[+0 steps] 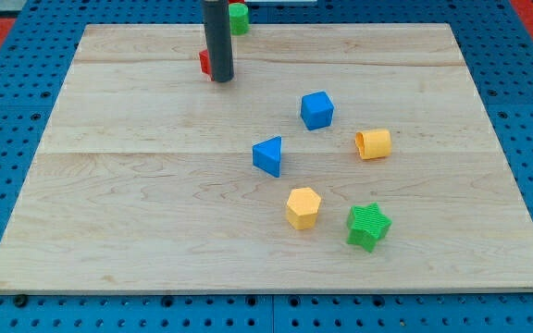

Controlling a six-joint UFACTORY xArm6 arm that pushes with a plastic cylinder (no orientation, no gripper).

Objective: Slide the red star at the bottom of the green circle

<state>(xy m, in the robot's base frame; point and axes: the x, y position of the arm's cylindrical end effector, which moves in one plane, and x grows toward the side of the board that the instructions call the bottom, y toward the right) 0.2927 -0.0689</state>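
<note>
A: Where is the red star (204, 62)?
B: Mostly hidden behind my tip (222, 80), near the board (109, 185)'s twelve o'clock edge.
A: Why there?
B: The green circle (239, 18) sits at one o'clock; I'd judge it nearly placed. There are no fingers, only a rod.

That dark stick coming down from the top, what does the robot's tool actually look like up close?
It is a plain straight rod, round like a pipe, dark grey to black with a slightly glossy surface. No claws, cables, labels or markings show on it. My tip ends flat and blunt on the wooden board, with a red block just to its left in the view.
</note>
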